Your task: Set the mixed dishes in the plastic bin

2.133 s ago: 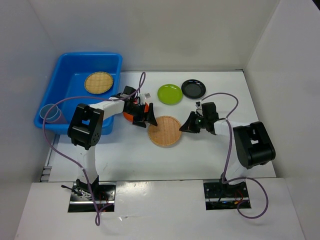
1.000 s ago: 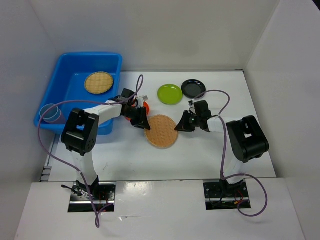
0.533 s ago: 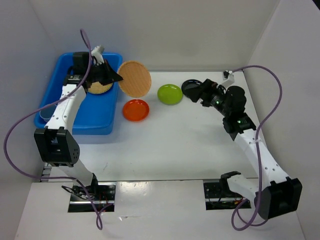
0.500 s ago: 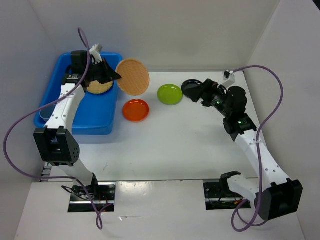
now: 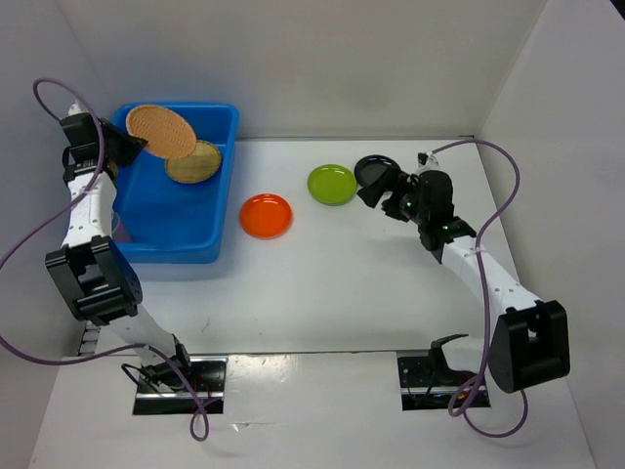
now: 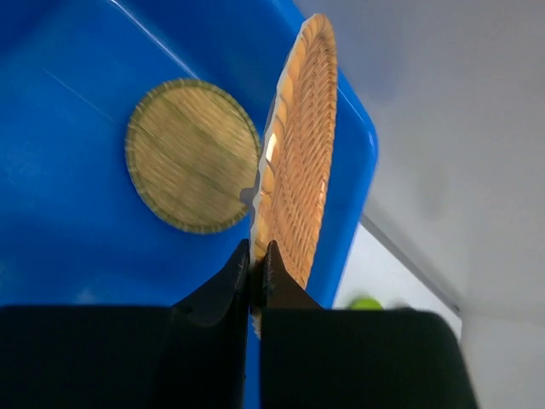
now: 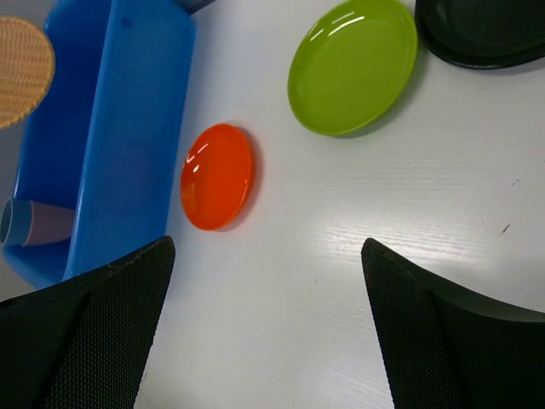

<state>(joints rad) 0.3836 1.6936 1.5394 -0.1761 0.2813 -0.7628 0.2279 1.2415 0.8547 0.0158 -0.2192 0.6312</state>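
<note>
A tan woven plate (image 5: 161, 130) hangs tilted over the far end of the blue bin (image 5: 178, 252), with its rim pinched in the left gripper (image 5: 132, 147). The gripper's jaws are closed tight on the plate's edge at the 9 o'clock side. In the left wrist view the plate (image 6: 302, 153) stands nearly edge-on above the fingers (image 6: 228, 277). A second woven plate (image 5: 193, 162) lies flat on the bin floor, at about 4 o'clock from the held one. Seen from above, the bin fills the 10 o'clock part of the white table (image 5: 322, 283). An orange plate (image 5: 266, 215) lies on the table just beside the bin's 3 o'clock wall. A green plate (image 5: 332, 184) sits near the orange one, at 2 o'clock from it. A black plate (image 5: 374, 166) lies just beyond the green one at 2 o'clock, partly covered by the right arm. The right gripper (image 5: 383, 191) hovers above the table by the black plate with its jaws spread wide and nothing between them. Its own camera looks down on the orange plate (image 7: 217, 176) and the green plate (image 7: 353, 66). A pink cup (image 7: 38, 224) with a blue rim shows at the bin's 7 o'clock corner in that view, but whether it is inside the bin I cannot tell.
</note>
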